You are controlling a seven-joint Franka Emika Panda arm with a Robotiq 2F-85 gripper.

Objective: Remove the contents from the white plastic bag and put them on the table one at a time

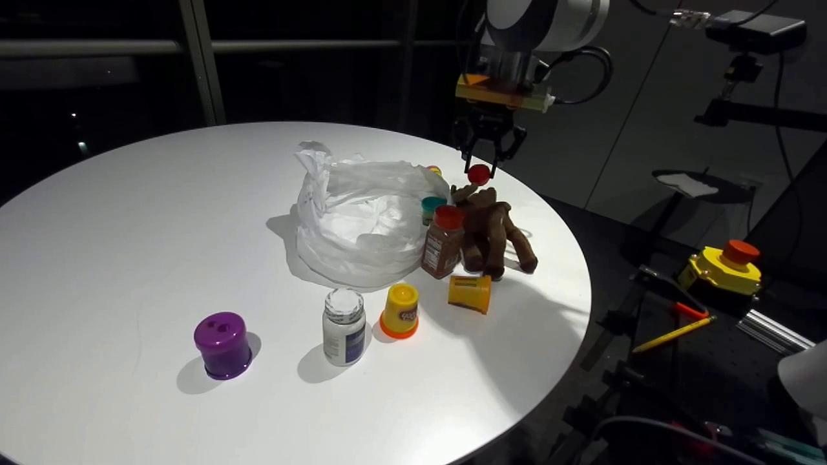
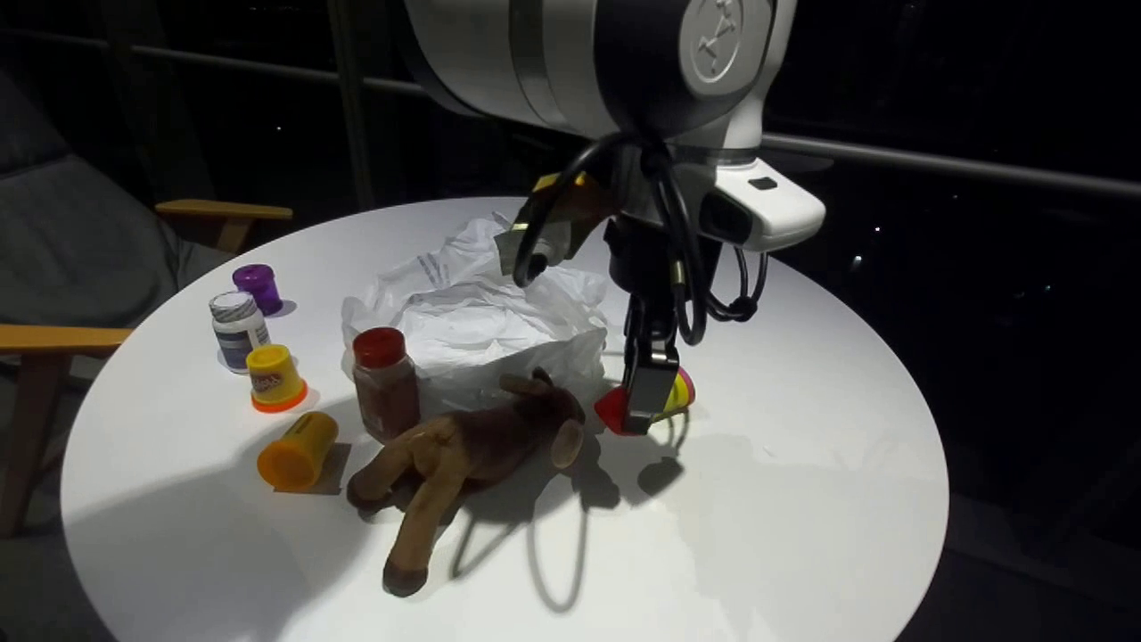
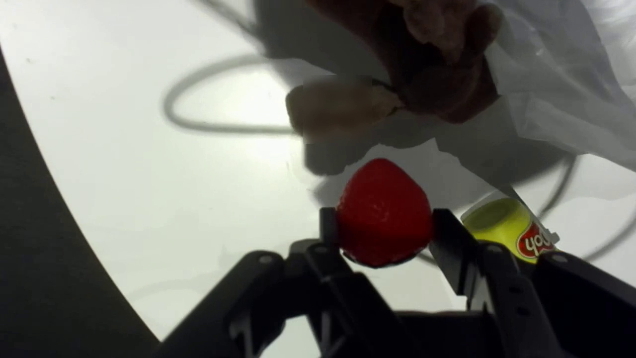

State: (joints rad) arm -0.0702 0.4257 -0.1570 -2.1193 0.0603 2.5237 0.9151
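Observation:
The white plastic bag (image 1: 362, 252) stands crumpled and open on the round table in both exterior views (image 2: 481, 330). Its bottom is partly hidden by folds. My gripper (image 1: 480, 170) is outside the bag, near the table's edge, and is shut on a red, strawberry-like object. That red object (image 3: 382, 209) sits between the two fingertips (image 3: 384, 226) in the wrist view, held above the table. It also shows in an exterior view (image 2: 611, 409). A brown plush animal (image 2: 490, 446) lies beside the bag, close to the held red object.
A red-lidded jar (image 1: 443, 245) and a teal-lidded tub (image 1: 429, 208) stand by the bag. A yellow tub (image 3: 502, 223) lies near my gripper. Toward the table's front are an orange tub (image 1: 470, 293), a yellow tub (image 1: 400, 310), a white bottle (image 1: 344, 332) and a purple container (image 1: 223, 345).

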